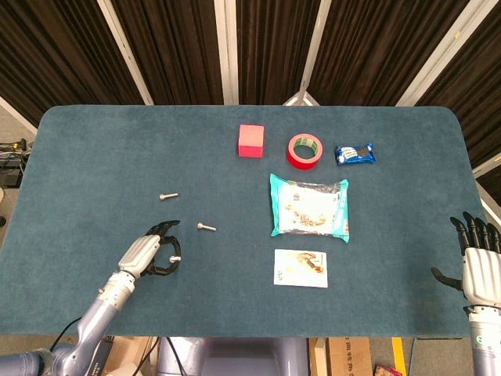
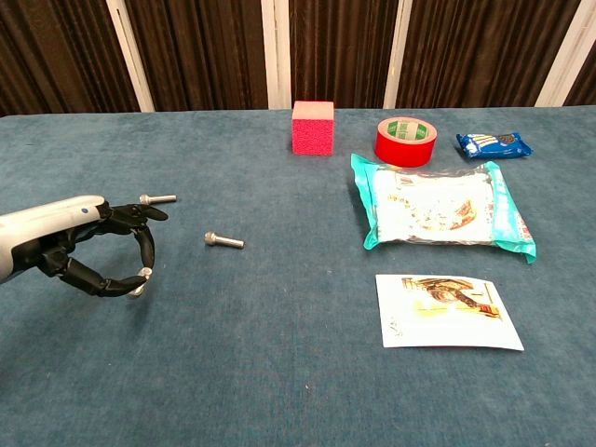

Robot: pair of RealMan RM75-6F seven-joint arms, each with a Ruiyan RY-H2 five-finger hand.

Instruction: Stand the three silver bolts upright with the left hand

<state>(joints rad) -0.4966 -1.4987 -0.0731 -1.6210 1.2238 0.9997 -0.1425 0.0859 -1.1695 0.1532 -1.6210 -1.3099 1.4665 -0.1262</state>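
Observation:
Two silver bolts lie flat on the blue table: one at the left, one nearer the middle. My left hand is just in front of them, low over the cloth. Its thumb and one curled finger meet in a ring around a small silver piece, which looks like the third bolt. The other fingers are spread toward the left bolt. My right hand hangs at the table's right edge with its fingers apart and holds nothing.
At the back are a red block, a red tape roll and a blue snack packet. A teal food bag and a picture card lie right of centre.

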